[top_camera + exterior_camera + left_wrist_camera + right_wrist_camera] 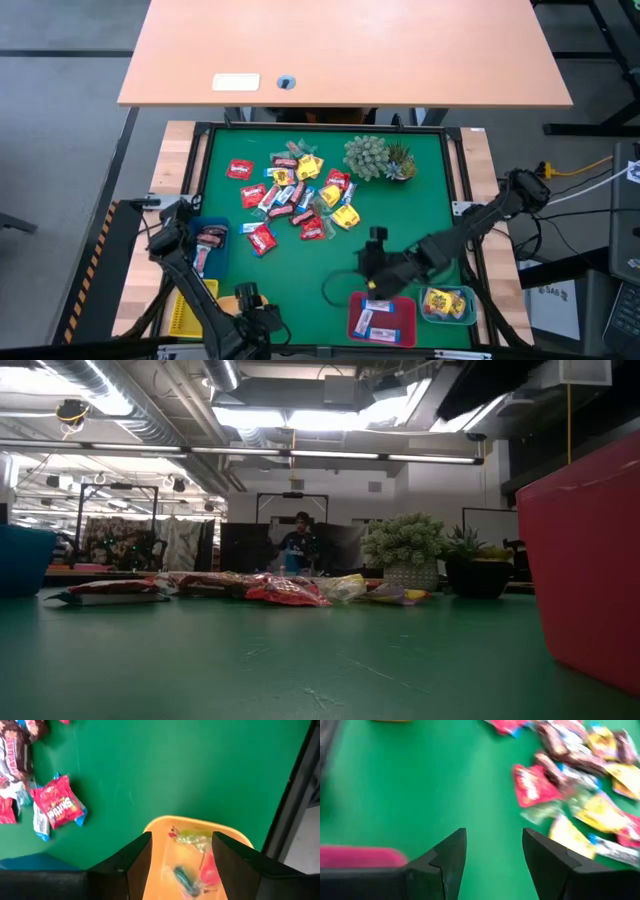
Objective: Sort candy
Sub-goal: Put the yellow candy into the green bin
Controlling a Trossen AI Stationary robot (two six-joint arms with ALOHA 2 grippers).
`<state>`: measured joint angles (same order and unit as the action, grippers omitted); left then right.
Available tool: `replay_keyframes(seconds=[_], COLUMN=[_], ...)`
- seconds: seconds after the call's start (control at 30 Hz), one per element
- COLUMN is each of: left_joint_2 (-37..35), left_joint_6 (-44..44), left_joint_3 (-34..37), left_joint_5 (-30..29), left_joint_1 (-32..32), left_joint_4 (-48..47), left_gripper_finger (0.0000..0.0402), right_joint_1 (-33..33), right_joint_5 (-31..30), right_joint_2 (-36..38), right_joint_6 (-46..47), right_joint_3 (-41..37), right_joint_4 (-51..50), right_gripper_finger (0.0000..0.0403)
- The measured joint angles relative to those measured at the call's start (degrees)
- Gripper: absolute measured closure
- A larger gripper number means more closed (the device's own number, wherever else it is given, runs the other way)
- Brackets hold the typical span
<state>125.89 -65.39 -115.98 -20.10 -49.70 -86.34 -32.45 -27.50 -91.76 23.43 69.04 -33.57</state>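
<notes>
Nearest the front edge of the green mat (300,270) we see the left gripper (180,857) hanging over an orange tray (160,827), its two dark fingers apart with nothing between them; a clear-wrapped sweet (195,840) and a few other small pieces lie in the tray below the gap. Just beside it along the front sit a yellow tray (185,310), a red tray (382,318) holding three wrapped pieces, and a teal tray (447,304) with yellow sweets in it. The right gripper (372,258) hovers over bare mat just behind the red tray, and from its wrist we see its jaws standing apart and empty, the pink-red rim low at one side. Farther in on the left, a blue tray (208,243) holds dark red pieces. Past the middle of the mat lies the main heap of candy (298,195), a loose spread of red, yellow, blue-and-white and brown wrappers, with one red packet (262,239) lying near the blue tray. Beyond the heap, toward the back right, stand two small spiky plants (378,158), and behind the mat a light wooden table (345,50)
</notes>
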Motion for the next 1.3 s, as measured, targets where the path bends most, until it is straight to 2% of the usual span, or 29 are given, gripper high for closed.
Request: replay_keyframes(seconds=[0.23, 0.37, 0.6, 0.77, 1.3], left_joint_2=[0.0, 0.0, 0.0, 0.0, 0.0], left_joint_6=[1.5, 1.5, 1.5, 1.5, 1.5], left_joint_3=[0.0, 0.0, 0.0, 0.0, 0.0], left_joint_5=[-0.1, -0.1, 0.0, -0.1, -0.3], left_joint_1=[1.5, 1.7, 1.6, 1.6, 1.6], left_joint_4=[0.5, 0.7, 2.0, 2.6, 3.6], left_gripper_finger=[0.0207, 0.0207, 0.0207, 0.0207, 0.0207], right_joint_1=[9.2, 12.8, 17.9, 19.8, 21.6], right_joint_5=[0.1, 0.0, 1.8, 5.2, 5.4], right_joint_2=[-1.2, -2.3, -6.8, -10.4, -17.2], right_joint_6=[-2.8, -7.3, -8.0, -10.7, -13.3], right_joint_3=[-1.5, -3.6, -6.4, -7.0, -6.7], right_joint_4=[-1.1, 1.3, 4.2, 5.9, 10.0], right_gripper_finger=[0.0210, 0.0210, 0.0210, 0.0210, 0.0210])
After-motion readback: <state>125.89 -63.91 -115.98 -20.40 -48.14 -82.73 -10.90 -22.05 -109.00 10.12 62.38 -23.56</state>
